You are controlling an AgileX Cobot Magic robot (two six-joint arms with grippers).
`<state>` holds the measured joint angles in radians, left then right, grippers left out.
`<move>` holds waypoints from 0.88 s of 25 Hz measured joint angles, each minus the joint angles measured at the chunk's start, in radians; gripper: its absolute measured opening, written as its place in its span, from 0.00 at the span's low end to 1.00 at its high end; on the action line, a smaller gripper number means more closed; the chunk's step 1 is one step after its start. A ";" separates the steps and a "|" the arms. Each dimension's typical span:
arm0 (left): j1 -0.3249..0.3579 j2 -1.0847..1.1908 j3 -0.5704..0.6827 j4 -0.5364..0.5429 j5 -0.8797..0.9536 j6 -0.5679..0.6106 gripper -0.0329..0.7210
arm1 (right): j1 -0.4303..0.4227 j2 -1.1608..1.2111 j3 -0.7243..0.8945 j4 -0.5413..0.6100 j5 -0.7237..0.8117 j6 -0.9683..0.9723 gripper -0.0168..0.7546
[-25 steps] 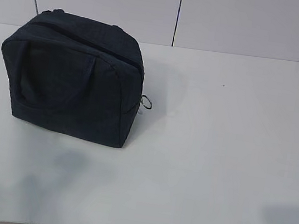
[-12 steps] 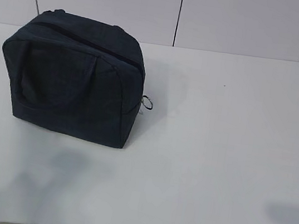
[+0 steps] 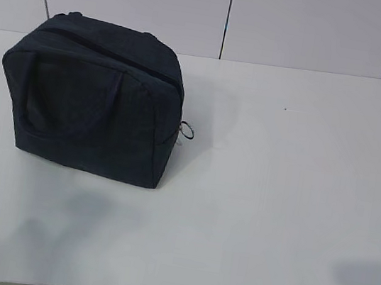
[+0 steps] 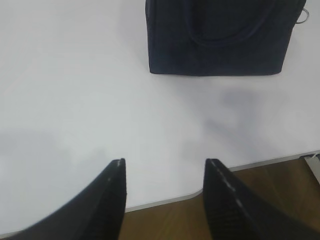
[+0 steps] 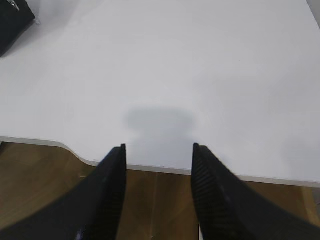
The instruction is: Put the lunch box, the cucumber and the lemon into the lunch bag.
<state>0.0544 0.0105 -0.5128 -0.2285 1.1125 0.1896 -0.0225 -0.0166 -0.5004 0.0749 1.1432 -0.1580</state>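
The lunch bag (image 3: 93,99) stood upright on the far left part of the white table (image 3: 275,198) in the exterior view, its zipper closed along the top edge. A strap handle (image 3: 67,106) lay flat against its near face, and the metal ring pull (image 3: 187,130) hung off its right side, partway up. Soft shadows lay on the table near the front edge, left and right. Neither arm appeared in this view, and no lunch box, cucumber or lemon showed.

In the left wrist view, the left gripper (image 4: 165,167) hung above the near edge of the table, its two dark fingers (image 4: 112,200) apart with nothing between them. The bag sat farther off at the top of the picture, well apart from the fingers, with the ring pull at its right.

In the right wrist view, the right gripper (image 5: 159,150) hovered over the table's near edge, fingers (image 5: 212,195) likewise spread and empty. A corner of the bag showed at the far left, well apart. Wooden floor (image 5: 45,175) was visible below the table edge.
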 joint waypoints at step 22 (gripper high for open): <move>-0.048 0.000 0.002 0.000 0.000 0.000 0.53 | 0.002 0.000 0.000 0.000 0.000 0.000 0.48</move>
<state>0.0061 0.0105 -0.5112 -0.2285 1.1125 0.1896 -0.0201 -0.0166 -0.5004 0.0749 1.1432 -0.1580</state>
